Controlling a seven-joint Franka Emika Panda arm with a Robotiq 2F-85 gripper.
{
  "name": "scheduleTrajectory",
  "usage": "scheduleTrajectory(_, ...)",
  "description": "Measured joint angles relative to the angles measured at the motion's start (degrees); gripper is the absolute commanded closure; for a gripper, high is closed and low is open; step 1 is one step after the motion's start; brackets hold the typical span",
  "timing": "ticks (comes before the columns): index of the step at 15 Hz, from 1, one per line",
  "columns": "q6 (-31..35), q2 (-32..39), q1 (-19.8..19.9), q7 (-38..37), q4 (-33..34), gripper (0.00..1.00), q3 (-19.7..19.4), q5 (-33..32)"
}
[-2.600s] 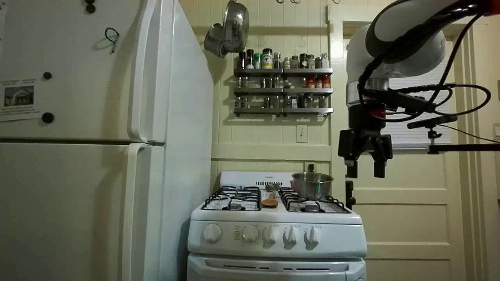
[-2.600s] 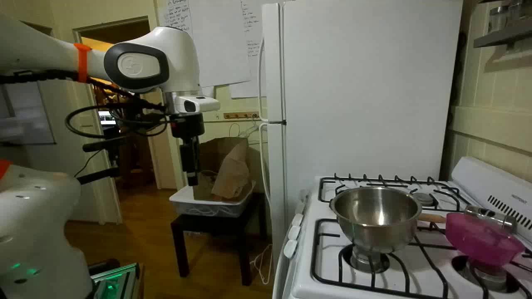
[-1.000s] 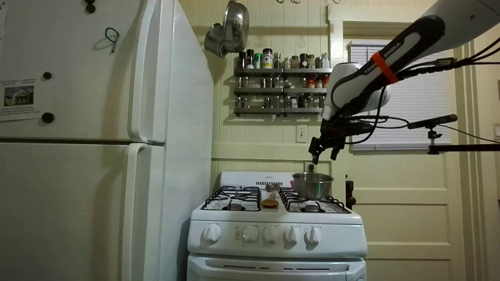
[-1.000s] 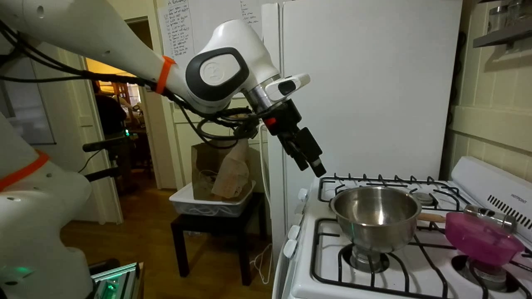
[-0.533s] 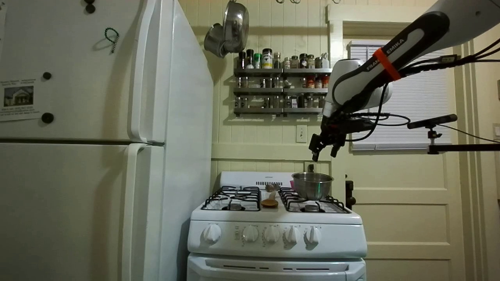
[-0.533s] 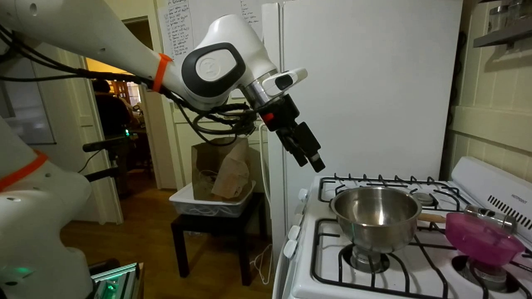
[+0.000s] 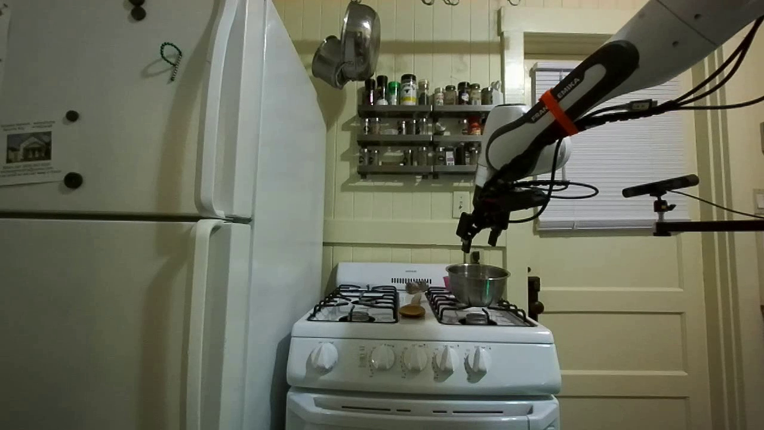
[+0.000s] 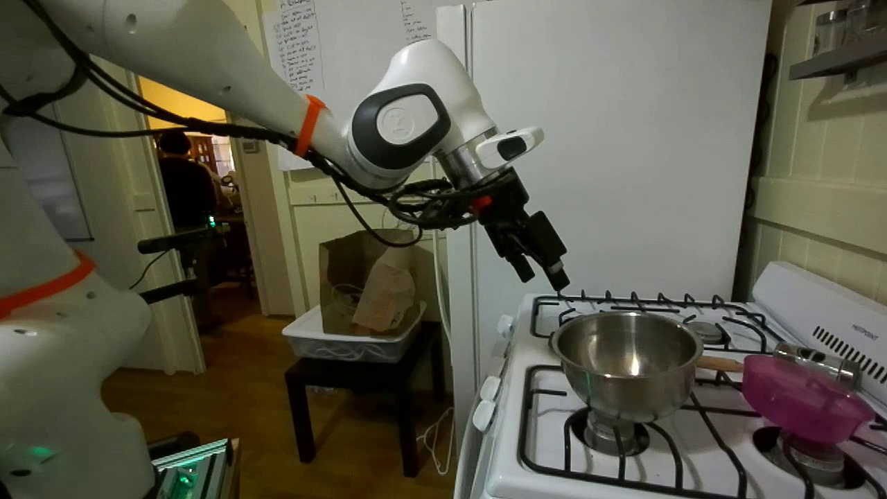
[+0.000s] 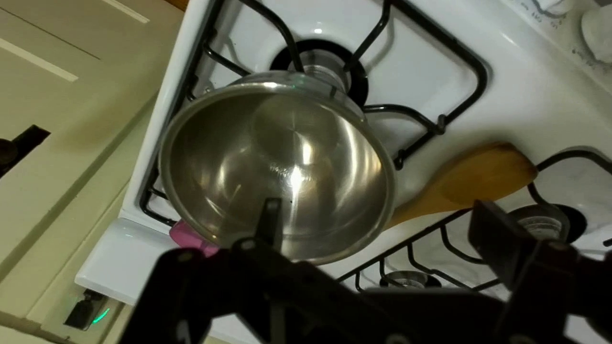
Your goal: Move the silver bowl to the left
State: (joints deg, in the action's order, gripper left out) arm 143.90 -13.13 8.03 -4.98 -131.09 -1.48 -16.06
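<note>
While the silver bowl point(image 7: 477, 289) sits on the stove point(image 7: 418, 331) at right, I hold my gripper point(image 7: 479, 244) higher — jaws spread wide.

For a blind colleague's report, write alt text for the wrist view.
A silver bowl stands on a stove, seen from above into its shiny inside. The gripper shows along the bottom edge, open, overlapping part of the bowl in the picture. To the bowl's right lies a spoon, its handle partly hidden; something pink peeks out at lower left.
</note>
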Motion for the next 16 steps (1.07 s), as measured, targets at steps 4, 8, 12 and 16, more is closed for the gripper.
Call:
scheduleTrajectory(4,0.0,6.6,-0.2,0.9,4.9,0.00,-0.4,1.4)
scheduleTrajectory(8,0.7,12.0,-1.2,5.0,8.6,0.00,-0.7,7.8)
scheduleTrajectory(12,0.7,16.3,-2.0,5.7,11.8,0.00,-0.8,8.4)
scheduleTrajectory(16,0.7,19.8,-2.0,5.7,14.0,0.23,-1.1,8.4)
